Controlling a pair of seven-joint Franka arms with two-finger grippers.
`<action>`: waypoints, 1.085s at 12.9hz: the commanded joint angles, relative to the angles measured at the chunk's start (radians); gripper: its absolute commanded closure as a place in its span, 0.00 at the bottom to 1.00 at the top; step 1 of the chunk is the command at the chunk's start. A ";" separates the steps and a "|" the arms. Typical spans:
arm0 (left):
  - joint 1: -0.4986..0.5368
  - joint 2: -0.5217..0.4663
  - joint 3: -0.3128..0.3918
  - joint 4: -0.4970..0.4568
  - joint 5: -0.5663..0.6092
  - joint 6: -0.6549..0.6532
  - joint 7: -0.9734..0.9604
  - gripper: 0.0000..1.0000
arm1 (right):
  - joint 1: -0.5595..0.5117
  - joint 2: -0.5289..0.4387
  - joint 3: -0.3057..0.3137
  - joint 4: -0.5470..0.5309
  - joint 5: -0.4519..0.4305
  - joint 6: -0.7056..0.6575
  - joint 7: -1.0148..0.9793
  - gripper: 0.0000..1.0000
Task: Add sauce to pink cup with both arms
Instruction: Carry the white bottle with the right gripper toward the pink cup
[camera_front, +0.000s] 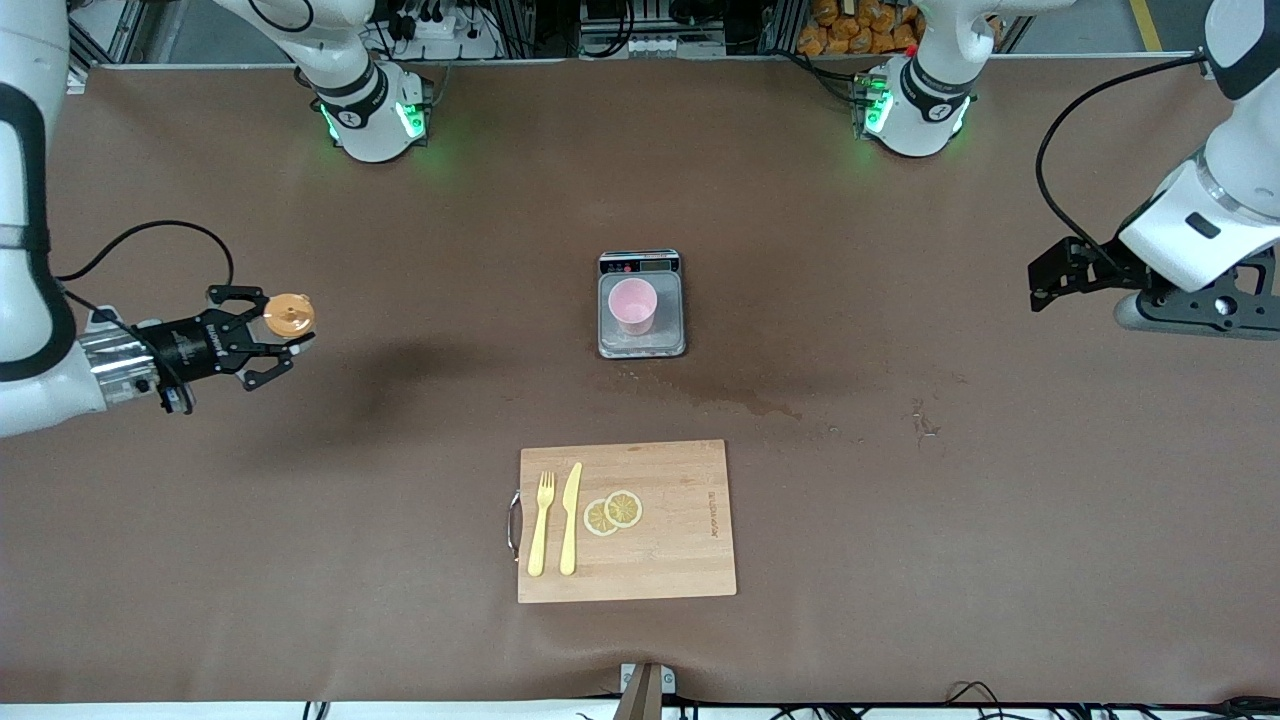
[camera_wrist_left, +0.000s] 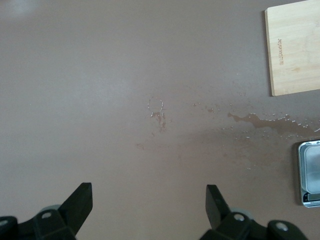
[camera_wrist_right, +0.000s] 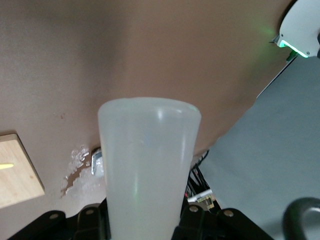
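the brown table is carrying a wooden board by its camera-side edge. mid-table, the pink cup is sitting on a scale. the right gripper is clamping the sauce bottle aloft near its end; the left gripper is waiting, spread wide.

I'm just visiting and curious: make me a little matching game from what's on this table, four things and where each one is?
Things:
1. pink cup
2. squeeze bottle
3. lemon slices
4. left hand

Places or states:
A. on the cutting board, beside the knife
B. open, holding nothing, over bare table
C. on the scale
D. gripped by the right hand

Pairs: 1-C, 2-D, 3-A, 4-B
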 joint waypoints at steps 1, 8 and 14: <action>-0.020 -0.030 0.021 -0.018 -0.001 -0.019 0.011 0.00 | 0.114 -0.081 -0.009 -0.017 -0.061 0.034 0.174 0.57; -0.012 -0.027 0.004 -0.016 -0.001 -0.027 -0.009 0.00 | 0.401 -0.071 -0.007 0.087 -0.237 0.045 0.545 0.62; 0.000 -0.032 0.012 -0.009 0.010 -0.058 0.011 0.00 | 0.513 -0.053 -0.007 0.099 -0.370 0.047 0.718 0.62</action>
